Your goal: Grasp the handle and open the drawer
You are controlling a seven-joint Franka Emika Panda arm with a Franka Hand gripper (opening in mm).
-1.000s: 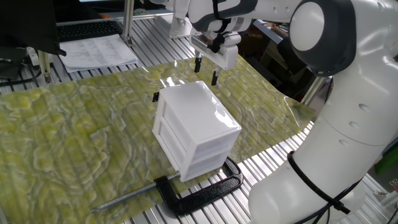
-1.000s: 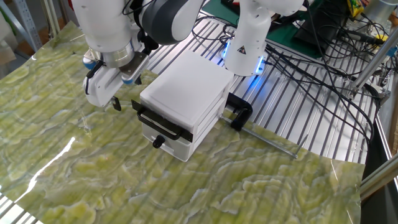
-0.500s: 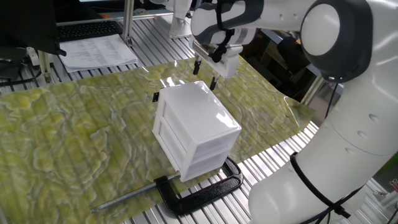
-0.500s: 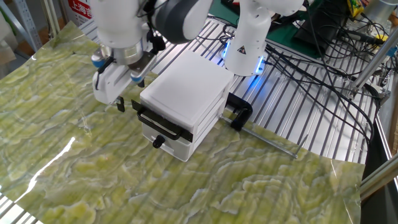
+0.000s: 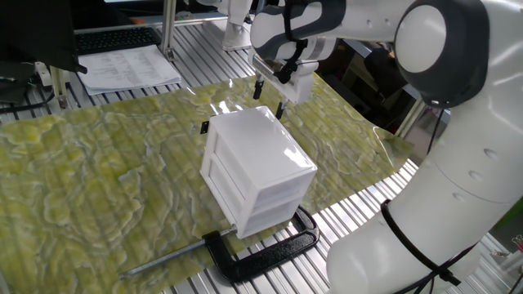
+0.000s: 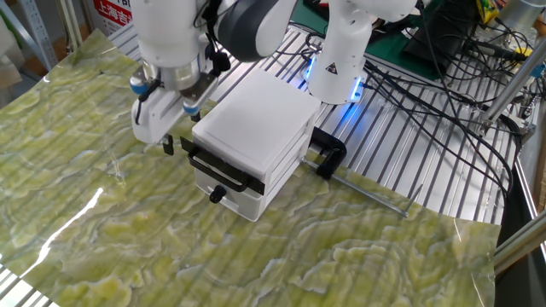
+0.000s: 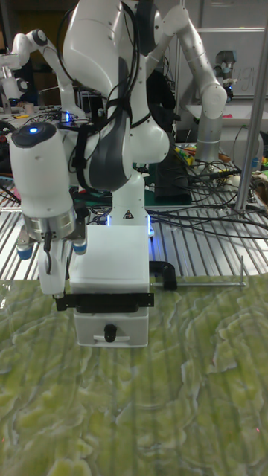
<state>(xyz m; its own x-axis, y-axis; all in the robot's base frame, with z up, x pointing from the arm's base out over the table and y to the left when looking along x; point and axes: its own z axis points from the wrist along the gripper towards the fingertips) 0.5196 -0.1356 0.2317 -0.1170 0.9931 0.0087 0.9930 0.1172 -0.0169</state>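
Observation:
The drawer [image 6: 241,205] is the lower white front of the white box [image 6: 256,126] and sits pushed in. Its handle [image 6: 217,195], a tiny black knob, shows again in the tall fixed view as the handle [image 7: 110,332] on the drawer [image 7: 128,332]. My gripper [image 6: 173,141] hangs at the box's upper front left corner, above and to the left of the knob, apart from it. In one fixed view my gripper [image 5: 270,96] is behind the box [image 5: 257,163], open, nothing between its black fingertips [image 5: 280,106]. The knob is hidden in that view.
A black bar [image 6: 217,167] runs across the box front above the knob. A large black C-clamp [image 5: 265,249] grips the box's rear on the metal slat table. A green patterned mat [image 6: 128,230] covers the table in front. Cables [image 6: 426,94] lie behind.
Since a second ago my gripper has shifted closer to the box's front corner. Over the last half second it has barely moved. The drawer has stayed shut.

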